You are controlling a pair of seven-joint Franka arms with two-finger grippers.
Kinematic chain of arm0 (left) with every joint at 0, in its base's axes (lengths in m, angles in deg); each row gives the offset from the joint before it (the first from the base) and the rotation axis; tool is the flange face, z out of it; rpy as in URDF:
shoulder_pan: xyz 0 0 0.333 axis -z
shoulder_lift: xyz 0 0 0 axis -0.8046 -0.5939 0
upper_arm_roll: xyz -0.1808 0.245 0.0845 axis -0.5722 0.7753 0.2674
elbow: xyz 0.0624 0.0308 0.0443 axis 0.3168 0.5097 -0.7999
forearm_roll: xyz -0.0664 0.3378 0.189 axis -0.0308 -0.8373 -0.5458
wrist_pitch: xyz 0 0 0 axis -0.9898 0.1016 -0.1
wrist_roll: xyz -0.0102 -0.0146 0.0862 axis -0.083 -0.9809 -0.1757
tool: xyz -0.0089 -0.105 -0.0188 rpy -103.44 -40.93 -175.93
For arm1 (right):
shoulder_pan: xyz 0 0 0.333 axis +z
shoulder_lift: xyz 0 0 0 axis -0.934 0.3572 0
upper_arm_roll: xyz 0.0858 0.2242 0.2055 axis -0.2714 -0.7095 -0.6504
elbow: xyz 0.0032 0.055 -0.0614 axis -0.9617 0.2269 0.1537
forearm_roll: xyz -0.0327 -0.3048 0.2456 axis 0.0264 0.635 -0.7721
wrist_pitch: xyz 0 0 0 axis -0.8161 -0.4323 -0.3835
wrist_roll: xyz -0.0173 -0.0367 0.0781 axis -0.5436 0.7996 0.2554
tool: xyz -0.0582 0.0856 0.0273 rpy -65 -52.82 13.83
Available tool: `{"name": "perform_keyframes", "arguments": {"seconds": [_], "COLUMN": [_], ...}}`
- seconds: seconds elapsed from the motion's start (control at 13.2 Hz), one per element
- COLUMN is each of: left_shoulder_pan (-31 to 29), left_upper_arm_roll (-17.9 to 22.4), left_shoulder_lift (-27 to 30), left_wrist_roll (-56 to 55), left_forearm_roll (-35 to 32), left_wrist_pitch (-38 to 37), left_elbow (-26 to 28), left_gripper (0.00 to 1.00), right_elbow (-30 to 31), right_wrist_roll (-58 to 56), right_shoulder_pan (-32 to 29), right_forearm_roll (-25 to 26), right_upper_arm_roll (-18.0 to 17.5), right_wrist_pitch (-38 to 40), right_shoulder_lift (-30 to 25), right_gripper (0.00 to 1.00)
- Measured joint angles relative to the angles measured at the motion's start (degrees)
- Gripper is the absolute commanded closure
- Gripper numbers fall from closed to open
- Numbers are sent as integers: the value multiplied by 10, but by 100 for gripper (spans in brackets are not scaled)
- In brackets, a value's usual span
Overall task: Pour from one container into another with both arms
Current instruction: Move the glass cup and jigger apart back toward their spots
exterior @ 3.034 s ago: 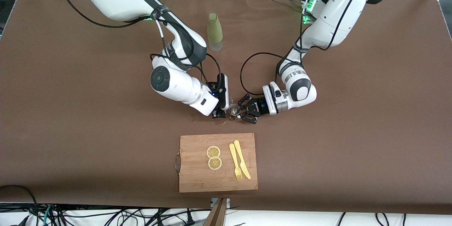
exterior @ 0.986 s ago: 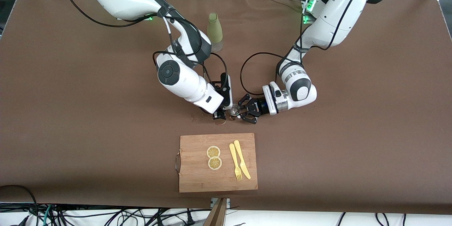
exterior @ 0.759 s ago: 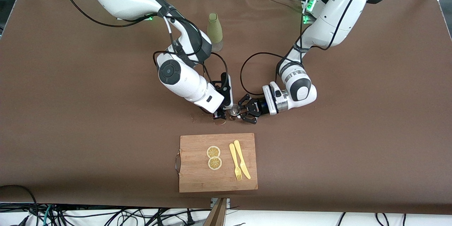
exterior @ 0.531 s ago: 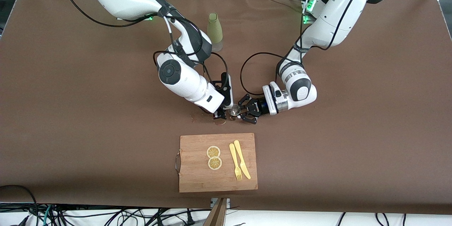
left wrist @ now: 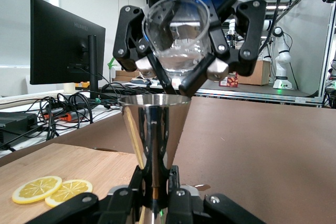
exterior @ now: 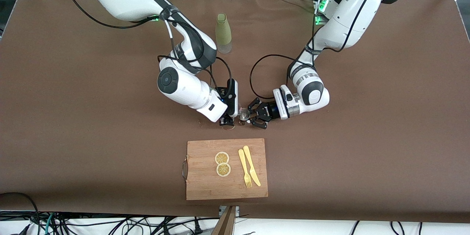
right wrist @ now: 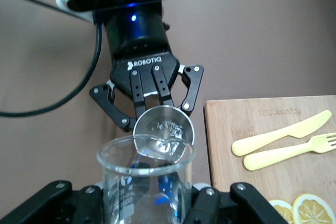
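Item 1: glass cup (left wrist: 176,38), clear, clamped in the right gripper (exterior: 227,120), tipped with its lip over the jigger's rim.
Item 2: jigger (left wrist: 154,132), silver, upright, pinched at its waist by the left gripper (exterior: 253,115); in the right wrist view its bowl (right wrist: 163,128) sat just past the cup's mouth.
Both grippers met above the brown table (exterior: 367,136).
Item 3: cutting board (exterior: 205,187), nearer the front camera than the grippers, carried lemon slices (exterior: 222,163), a yellow fork (exterior: 244,169) and knife (exterior: 252,166).
Item 4: green bottle (exterior: 223,33), toward the arm bases.
Room: a monitor (left wrist: 65,45) and cables stood off the table's edge.
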Motion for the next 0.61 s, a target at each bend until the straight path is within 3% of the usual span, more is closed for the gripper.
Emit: {"name": "perform_keyframes", "arguments": {"seconds": [0.61], "left_shoulder_pan": [-31], "left_upper_arm_roll": [2], "left_shoulder_lift": [11], "left_wrist_roll": [0], "left_forearm_roll": [-20], "left_wrist_pitch": [-1], "left_elbow": [10], "left_gripper": [100], "right_elbow": [-2], "right_wrist_roll": [-21], "right_shoulder_pan": [-24], "right_forearm_roll": [-123], "right_upper_arm_roll": [0], "right_wrist_pitch": [7], "right_shoulder_lift": [-1], "right_gripper": [100]}}
